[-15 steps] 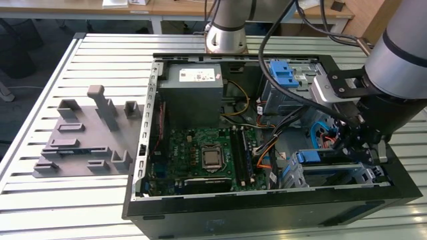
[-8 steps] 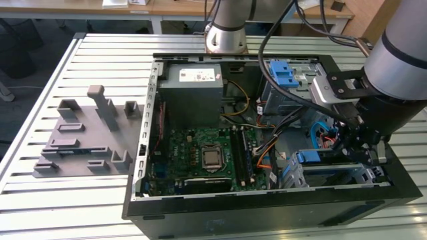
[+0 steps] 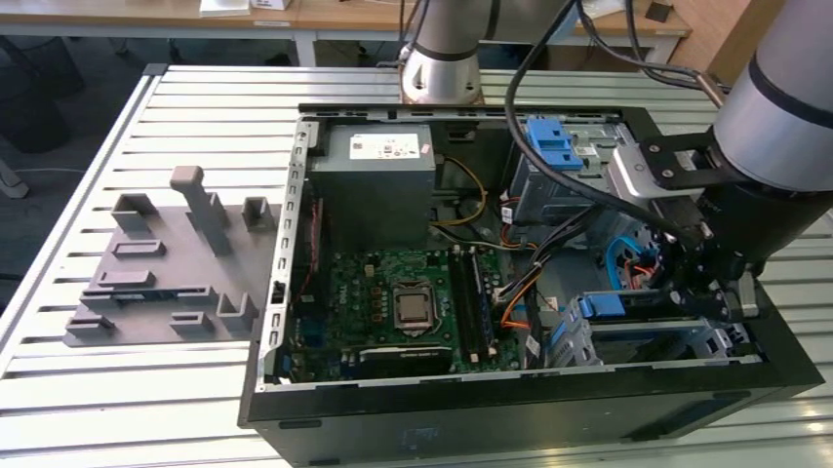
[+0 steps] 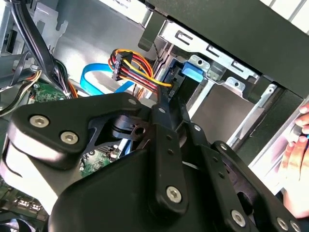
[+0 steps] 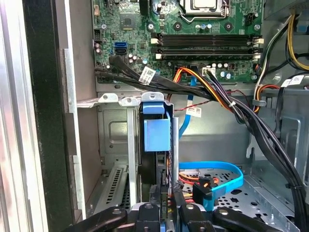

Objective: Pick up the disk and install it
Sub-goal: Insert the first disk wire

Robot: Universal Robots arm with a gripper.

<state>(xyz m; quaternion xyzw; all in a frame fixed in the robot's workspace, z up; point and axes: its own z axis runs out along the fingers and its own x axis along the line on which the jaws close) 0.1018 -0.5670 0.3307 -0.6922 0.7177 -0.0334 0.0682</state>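
The black two-finger gripper (image 5: 166, 210) is part open at the end of the disk (image 5: 157, 137), a flat rectangular silver-metal hard drive with blue plastic side rails. It stands on edge in the grey sheet-metal drive cage (image 5: 113, 140), at the near corner of the open black computer case (image 3: 521, 419) on the exterior view's right. Its long axis seems to run from the fingertips toward the green motherboard (image 5: 135, 29), blue-tabbed end leading, broad faces upright. The risks: a slight tilt could jam a rail against the cage wall, and the orange, red and black wire bundle (image 5: 212, 89) and flat blue ribbon cable (image 5: 217, 169) lie close enough to snag or get pinched.
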